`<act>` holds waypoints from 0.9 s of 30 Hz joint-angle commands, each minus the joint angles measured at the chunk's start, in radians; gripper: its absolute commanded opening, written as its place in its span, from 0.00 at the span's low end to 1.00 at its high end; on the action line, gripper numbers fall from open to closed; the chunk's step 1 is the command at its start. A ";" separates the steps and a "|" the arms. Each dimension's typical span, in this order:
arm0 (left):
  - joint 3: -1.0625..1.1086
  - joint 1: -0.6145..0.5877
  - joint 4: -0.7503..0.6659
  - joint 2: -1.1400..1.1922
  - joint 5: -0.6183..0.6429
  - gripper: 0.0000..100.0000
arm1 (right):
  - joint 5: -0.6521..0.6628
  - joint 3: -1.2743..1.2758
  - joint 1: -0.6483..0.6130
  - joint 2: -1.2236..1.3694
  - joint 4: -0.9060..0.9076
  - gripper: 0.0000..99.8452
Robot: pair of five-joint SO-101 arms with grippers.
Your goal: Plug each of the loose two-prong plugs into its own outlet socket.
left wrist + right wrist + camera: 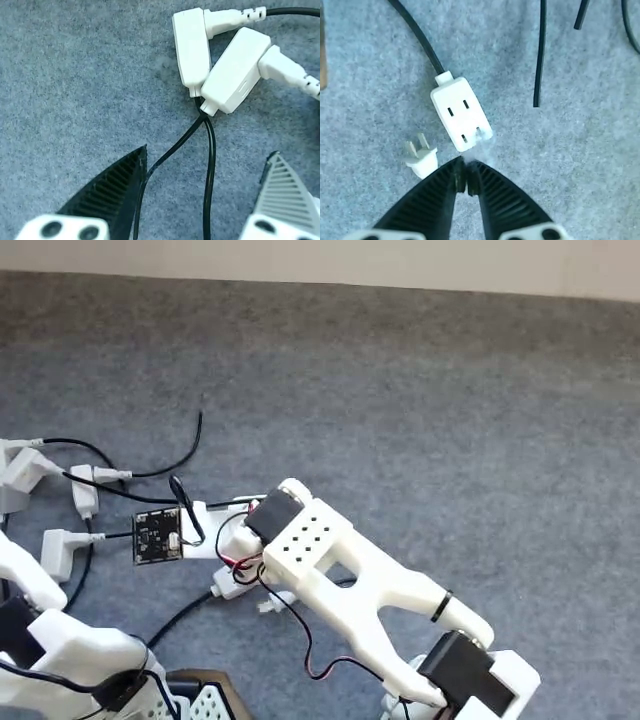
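Note:
A white outlet socket block [460, 115] lies on the grey carpet with its slots facing up and a black cord [417, 36] leading away from it. A loose white two-prong plug [420, 158] lies close beside it, prongs pointing past the socket. My right gripper [466, 175] is shut, its tips just short of the socket's end and next to the plug, with nothing visibly between them. My left gripper [205, 167] hangs open above two black cords [209, 165] that run from two white adapters [192, 47] [234, 71]. The right arm [330, 560] stretches to the middle of the carpet.
A small black circuit board [157, 535] is mounted on the right arm's wrist. Several white adapters [84, 490] with cords sit at the far left. Loose black wire ends [537, 97] lie beyond the socket. The left arm [60, 640] fills the lower left corner.

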 commanded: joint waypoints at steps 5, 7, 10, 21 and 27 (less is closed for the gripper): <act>-0.002 0.012 -0.017 -0.005 -0.066 0.36 | 0.002 0.295 0.091 -0.016 -0.148 0.01; -0.002 0.013 -0.015 -0.005 -0.066 0.36 | 0.002 0.318 0.053 -0.013 -0.156 0.02; -0.002 0.005 -0.012 -0.005 -0.068 0.36 | 0.002 0.321 0.038 -0.010 -0.133 0.10; 0.016 -0.013 -0.017 -0.007 -0.071 0.36 | 0.018 0.378 0.036 -0.005 -0.131 0.14; 0.018 -0.015 -0.017 -0.007 -0.071 0.36 | 0.075 0.444 0.036 -0.007 -0.131 0.14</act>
